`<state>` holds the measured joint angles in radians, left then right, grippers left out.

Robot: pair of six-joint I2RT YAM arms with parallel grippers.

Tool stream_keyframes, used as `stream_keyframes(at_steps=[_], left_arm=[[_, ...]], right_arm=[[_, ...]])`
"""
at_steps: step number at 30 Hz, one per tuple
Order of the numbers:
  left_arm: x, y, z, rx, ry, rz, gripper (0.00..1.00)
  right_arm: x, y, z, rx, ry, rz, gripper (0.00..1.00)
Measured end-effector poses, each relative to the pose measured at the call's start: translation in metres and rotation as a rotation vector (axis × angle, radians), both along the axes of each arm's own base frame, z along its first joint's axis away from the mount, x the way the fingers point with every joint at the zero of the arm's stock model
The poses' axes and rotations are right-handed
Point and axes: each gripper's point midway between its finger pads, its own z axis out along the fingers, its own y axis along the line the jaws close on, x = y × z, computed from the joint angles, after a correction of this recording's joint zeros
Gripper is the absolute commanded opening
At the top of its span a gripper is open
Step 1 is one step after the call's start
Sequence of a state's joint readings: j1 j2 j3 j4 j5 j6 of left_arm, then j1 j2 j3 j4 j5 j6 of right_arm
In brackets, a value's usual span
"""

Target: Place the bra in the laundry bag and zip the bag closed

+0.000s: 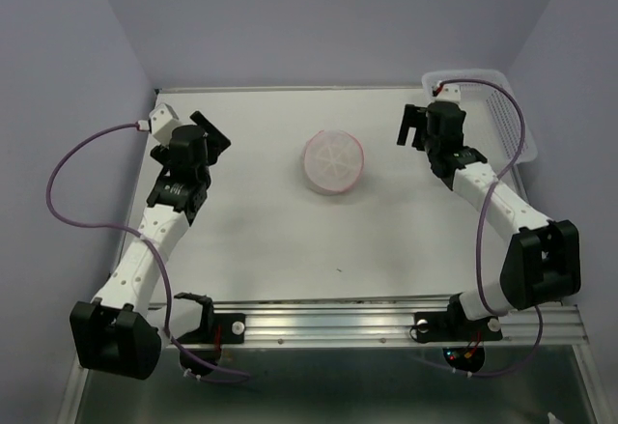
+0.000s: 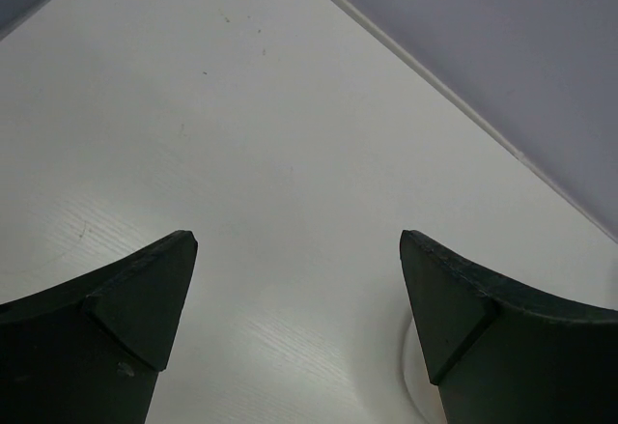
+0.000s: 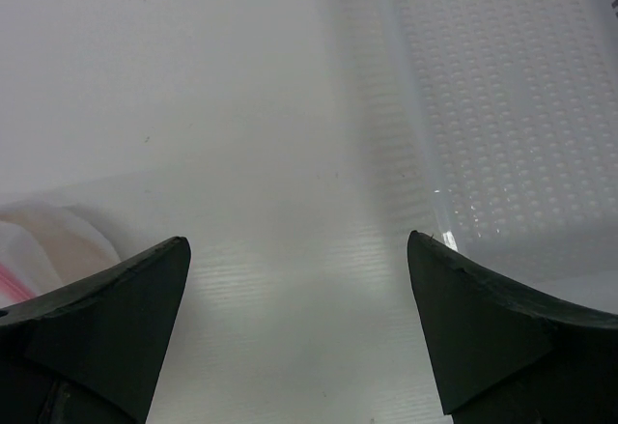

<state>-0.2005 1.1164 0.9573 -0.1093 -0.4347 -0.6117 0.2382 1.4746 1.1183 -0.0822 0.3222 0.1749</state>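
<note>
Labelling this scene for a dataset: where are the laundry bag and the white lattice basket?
laundry bag (image 1: pixel 333 161): top external view, middle of its round mesh top.
lattice basket (image 3: pixel 502 86): right wrist view, bare perforated surface.

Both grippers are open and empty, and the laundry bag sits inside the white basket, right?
No. The laundry bag lies on the table, apart from the white basket; the top external view shows it. The left gripper and right gripper are open and empty.

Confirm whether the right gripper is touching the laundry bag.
Apart. The top external view shows a strip of bare table between the right gripper and the laundry bag. The jaws are open and empty.
</note>
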Motion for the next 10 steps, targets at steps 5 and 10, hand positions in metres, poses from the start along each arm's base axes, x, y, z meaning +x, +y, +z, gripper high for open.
stream_keyframes(at_steps=[5,10], left_arm=[[-0.013,0.003,0.003,-0.004,-0.028,0.002,0.99],[-0.019,0.005,0.007,-0.004,-0.052,0.004,0.99]], right_arm=[[-0.014,-0.006,0.019,0.037,-0.063,-0.048,1.00],[-0.030,-0.017,0.045,0.095,-0.181,-0.110,1.00]])
